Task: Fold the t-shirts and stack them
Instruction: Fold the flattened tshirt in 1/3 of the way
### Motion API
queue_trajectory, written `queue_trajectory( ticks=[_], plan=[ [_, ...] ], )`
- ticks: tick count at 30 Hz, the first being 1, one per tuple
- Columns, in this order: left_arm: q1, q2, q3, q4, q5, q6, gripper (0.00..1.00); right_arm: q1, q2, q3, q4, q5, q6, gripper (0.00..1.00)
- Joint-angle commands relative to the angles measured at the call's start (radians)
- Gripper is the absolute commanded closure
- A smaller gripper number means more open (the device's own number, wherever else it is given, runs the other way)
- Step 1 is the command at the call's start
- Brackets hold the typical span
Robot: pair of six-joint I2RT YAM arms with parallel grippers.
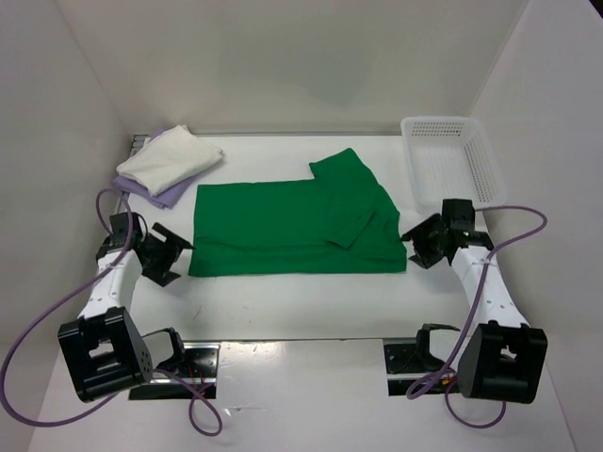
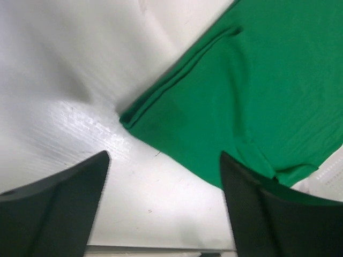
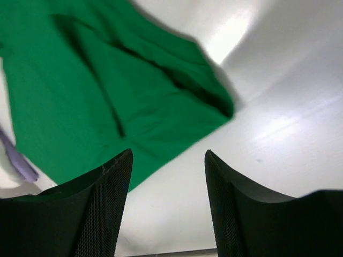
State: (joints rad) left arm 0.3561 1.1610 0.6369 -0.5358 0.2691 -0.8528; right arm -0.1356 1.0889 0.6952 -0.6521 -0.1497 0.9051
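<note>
We see the green t-shirt (image 1: pixel 292 231) lying flat across the middle of the worktop (image 1: pixel 283 301). It is partly folded into a wide band, with a sleeve and the upper part doubled over at its right end. The white t-shirt (image 1: pixel 170 160) sits folded on top of the lavender t-shirt (image 1: pixel 174 193) in the far left corner, well apart from the green one. A white mesh basket (image 1: pixel 452 160) stands at the far right.

The left gripper (image 1: pixel 165 254) hangs just beside the shirt's left edge. In the left wrist view we see its fingers (image 2: pixel 69 198) spread wide with nothing between them, and the layered corner of the green cloth (image 2: pixel 252 96) just ahead. The right gripper (image 1: pixel 419 240) sits just beside the shirt's near right corner. In the right wrist view its fingers (image 3: pixel 102 203) are also spread and empty, with the green fabric (image 3: pixel 107 91) beyond the tips. We see neither gripper touching cloth.
</note>
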Motion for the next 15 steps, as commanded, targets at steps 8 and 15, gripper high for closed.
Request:
queue_trajectory(
  ticks=[8,15],
  plan=[
    [-0.127,0.052,0.122,0.213,-0.112,0.123,0.66,0.207,0.173,0.184,0.215,-0.094,-0.163,1.0],
    [-0.266,0.224,0.251,0.28,-0.312,0.178,0.49,0.358,0.354,0.204,0.276,-0.057,-0.235,0.96]
  ],
)
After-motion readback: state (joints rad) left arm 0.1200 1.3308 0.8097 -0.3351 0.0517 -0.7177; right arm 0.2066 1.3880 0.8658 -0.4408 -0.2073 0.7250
